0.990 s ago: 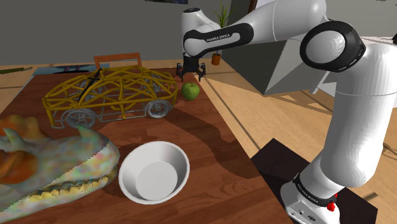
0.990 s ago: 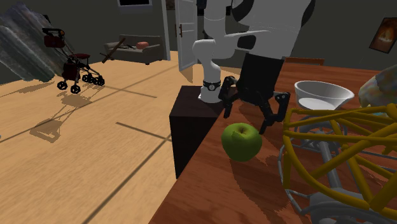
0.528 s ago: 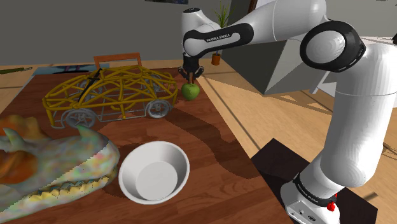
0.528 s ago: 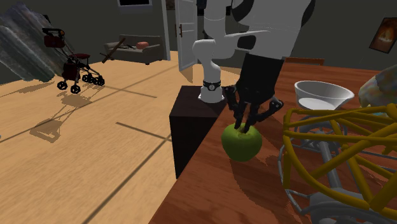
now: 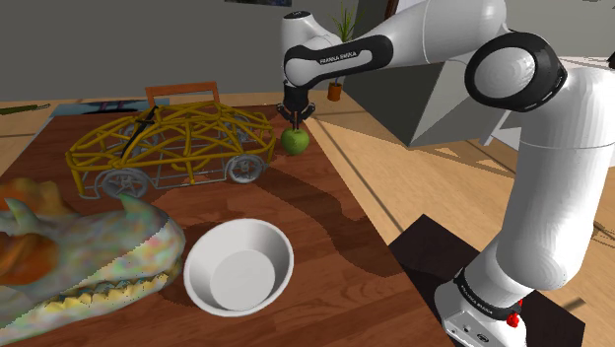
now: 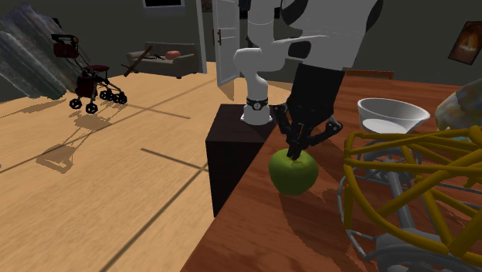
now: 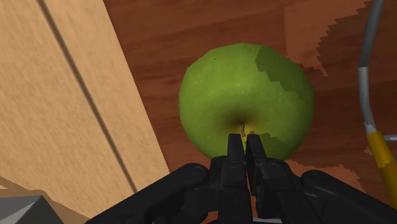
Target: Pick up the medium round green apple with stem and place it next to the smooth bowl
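The green apple [image 5: 295, 144] sits on the wooden table [image 5: 330, 222] near its far edge, beside the front wheel of a yellow wire car. My gripper [image 5: 295, 125] stands right above it, pointing down. In the wrist view the gripper [image 7: 244, 136] has its fingers pinched together at the hollow on top of the apple [image 7: 216, 102], with the short stem between the tips. In the second exterior view the gripper [image 6: 296, 153] touches the top of the apple [image 6: 293, 176]. The smooth white bowl [image 5: 284, 258] stands apart, nearer the stand.
The yellow wire car [image 5: 168, 148] lies at the apple's side in the shoulder view's left. A large mottled skull-like object [image 5: 79, 266] lies beside the bowl. The table's edge runs close past the apple, with wooden floor [image 6: 116, 178] beyond. The dark stand [image 6: 232, 154] is at the table's end.
The fingers, wide apart a second ago, have come down and closed together on the top of the apple. The apple has stayed in place.
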Tool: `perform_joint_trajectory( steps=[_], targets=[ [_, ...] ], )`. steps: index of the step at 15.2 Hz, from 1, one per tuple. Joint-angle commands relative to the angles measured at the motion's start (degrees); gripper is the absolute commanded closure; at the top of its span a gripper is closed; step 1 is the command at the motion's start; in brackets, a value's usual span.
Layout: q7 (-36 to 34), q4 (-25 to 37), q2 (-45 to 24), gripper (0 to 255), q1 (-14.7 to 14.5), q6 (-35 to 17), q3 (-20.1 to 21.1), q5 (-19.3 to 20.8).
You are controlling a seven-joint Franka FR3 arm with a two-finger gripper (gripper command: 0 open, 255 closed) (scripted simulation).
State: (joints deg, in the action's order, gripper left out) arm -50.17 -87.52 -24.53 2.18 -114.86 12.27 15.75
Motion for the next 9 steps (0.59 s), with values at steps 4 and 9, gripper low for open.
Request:
perform_joint_trajectory(
  steps=[4,9],
  targets=[
    [0.65,2.47,0.69,255,-0.08,3.09,0.17,-0.42],
    [1.36,5.62,1.16,255,-0.22,6.62,0.31,-0.79]
  ],
)
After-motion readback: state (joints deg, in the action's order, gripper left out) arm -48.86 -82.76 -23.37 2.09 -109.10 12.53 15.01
